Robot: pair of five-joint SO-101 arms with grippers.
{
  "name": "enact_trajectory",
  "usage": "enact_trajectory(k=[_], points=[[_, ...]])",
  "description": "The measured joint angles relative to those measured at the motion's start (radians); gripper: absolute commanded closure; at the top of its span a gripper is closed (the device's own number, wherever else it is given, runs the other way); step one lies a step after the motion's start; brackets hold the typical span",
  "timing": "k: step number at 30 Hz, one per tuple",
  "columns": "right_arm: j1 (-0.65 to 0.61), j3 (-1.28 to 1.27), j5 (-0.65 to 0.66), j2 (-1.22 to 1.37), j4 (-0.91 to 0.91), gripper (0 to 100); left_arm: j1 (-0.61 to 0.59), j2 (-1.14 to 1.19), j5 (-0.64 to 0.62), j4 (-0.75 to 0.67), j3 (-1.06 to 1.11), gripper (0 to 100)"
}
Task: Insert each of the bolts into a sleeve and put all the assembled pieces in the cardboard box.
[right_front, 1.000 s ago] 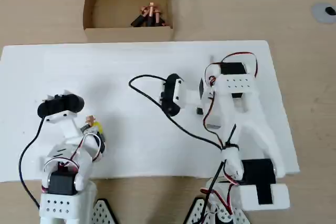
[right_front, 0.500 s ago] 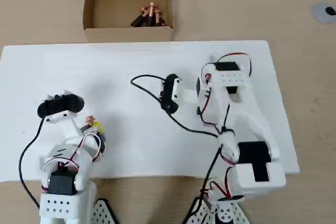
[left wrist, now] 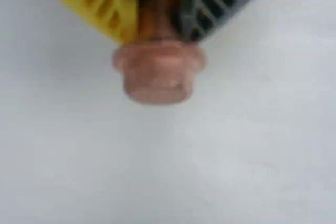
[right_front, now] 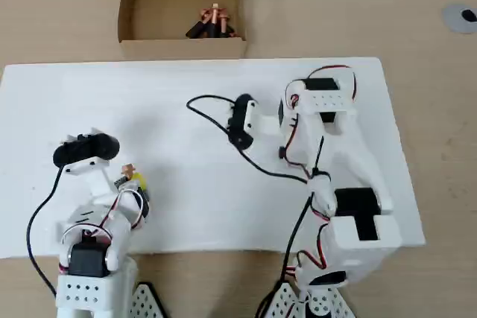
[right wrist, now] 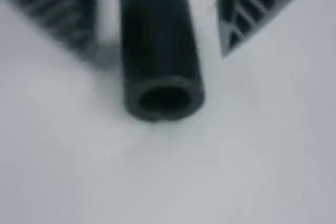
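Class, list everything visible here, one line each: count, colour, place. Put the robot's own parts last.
table: one, light wood.
sheet: one, white, covering the table's middle.
cardboard box: one, brown, on the table beyond the sheet.
assembled pieces: several, black and copper, inside the cardboard box.
disc: one, grey, at the table's far corner.
bolt: one, copper, held by the left gripper.
sleeve: one, black, lying on the sheet between the right gripper fingers.
left gripper: one, yellow and grey fingers, shut.
right gripper: one, dark fingers, open.
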State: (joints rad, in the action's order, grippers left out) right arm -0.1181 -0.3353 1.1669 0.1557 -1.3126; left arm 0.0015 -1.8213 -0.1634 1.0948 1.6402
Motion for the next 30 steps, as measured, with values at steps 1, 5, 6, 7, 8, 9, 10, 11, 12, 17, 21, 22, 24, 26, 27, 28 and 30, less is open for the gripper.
enact_trajectory(k=[1, 5, 6, 7, 8, 9, 10, 11, 12, 17, 21, 22, 24, 26, 27, 28, 30], points=[[-0.002, 0.0, -0.005, 0.0, -0.002, 99.1, 0.0, 0.0, 0.0, 0.0, 0.0, 99], [0.0, 0.005, -0.029, 0.002, -0.002, 98.8, 0.0, 0.0, 0.0, 0.0, 0.0, 99], [0.0, 0.005, -0.034, 0.002, -0.002, 98.8, 0.0, 0.0, 0.0, 0.0, 0.0, 99], [0.0, 0.006, -0.035, 0.0, -0.009, 98.8, 0.0, 0.0, 0.0, 0.0, 0.0, 99], [0.0, 0.014, -0.04, -0.003, -0.018, 98.8, 0.0, 0.0, 0.0, 0.0, 0.0, 99], [0.0, 0.021, -0.04, -0.012, -0.021, 98.8, 0.0, 0.0, 0.0, 0.0, 0.0, 99], [0.0, 0.032, -0.041, -0.023, -0.031, 98.8, 0.0, 0.0, 0.0, 0.0, 0.0, 99], [0.0, 0.044, -0.048, -0.038, -0.04, 98.8, 0.0, 0.0, 0.0, 0.0, 0.0, 99], [0.0, 0.057, -0.055, -0.052, -0.049, 98.8, 0.0, 0.0, 0.0, 0.0, 0.0, 99], [0.0, 0.112, -0.126, -0.14, -0.107, 98.8, 0.0, 0.0, 0.0, 0.0, 0.0, 99], [0.0, 0.167, -0.272, -0.264, -0.166, 98.8, 0.0, 0.0, 0.0, 0.0, 0.0, 99], [0.0, 0.183, -0.311, -0.305, -0.184, 98.8, 0.0, 0.0, 0.0, 0.0, 0.0, 99], [0.0, 0.204, -0.39, -0.396, -0.226, 98.8, 0.0, 0.0, 0.0, 0.0, 0.0, 99], [0.0, 0.207, -0.466, -0.5, -0.264, 98.8, 0.0, 0.0, 0.0, 0.0, 0.0, 99], [0.0, 0.207, -0.506, -0.551, -0.279, 98.8, 0.0, 0.0, 0.0, 0.0, 0.0, 99], [0.0, 0.207, -0.545, -0.6, -0.295, 98.8, 0.0, 0.0, 0.0, 0.0, 0.0, 99], [0.0, 0.207, -0.631, -0.69, -0.316, 98.8, 0.0, 0.0, 0.0, 0.0, 0.0, 99]])
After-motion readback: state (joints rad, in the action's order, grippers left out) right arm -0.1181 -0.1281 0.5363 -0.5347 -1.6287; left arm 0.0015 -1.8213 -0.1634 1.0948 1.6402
